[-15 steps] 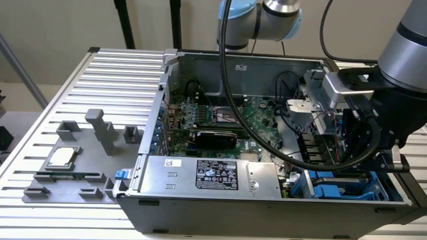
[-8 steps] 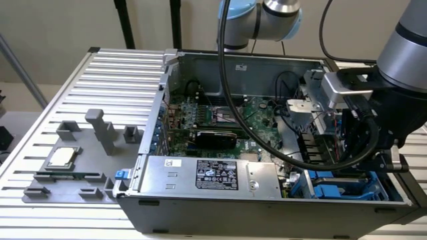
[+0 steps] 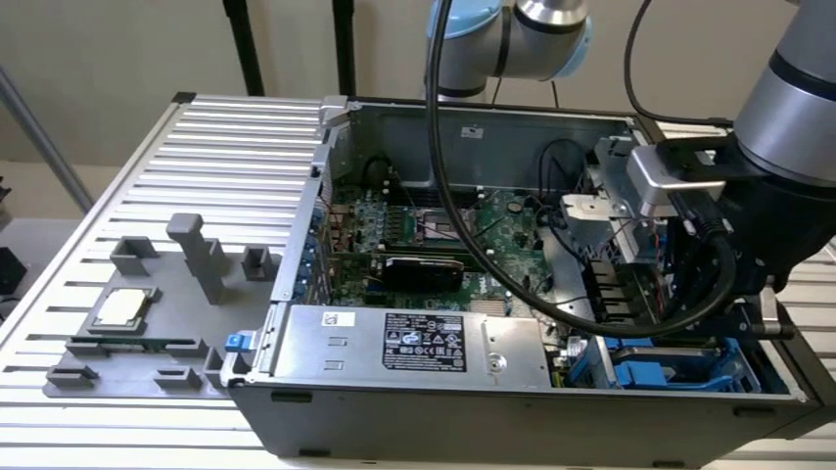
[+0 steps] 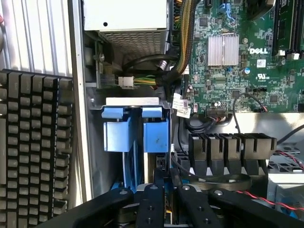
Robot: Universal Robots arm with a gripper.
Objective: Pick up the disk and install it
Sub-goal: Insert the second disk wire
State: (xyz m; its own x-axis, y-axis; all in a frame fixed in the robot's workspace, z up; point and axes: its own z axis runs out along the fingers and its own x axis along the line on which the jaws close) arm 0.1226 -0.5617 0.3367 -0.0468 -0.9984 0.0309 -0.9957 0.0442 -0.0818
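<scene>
- The gripper (image 4: pixel 164 204) hangs inside the open computer case (image 3: pixel 432 421), over the drive bay at the exterior view's right, its black fingers (image 4: pixel 151 209) drawn narrow together.
- No disk shows clearly between them; it may be held edge-on, though I cannot be sure.
- Just beside stand two blue carriers (image 4: pixel 135 133) in the bay.
- The motherboard (image 4: pixel 237 57) lies near.
- Judged so, pickup looks done and seating is under way, not finished.
</scene>
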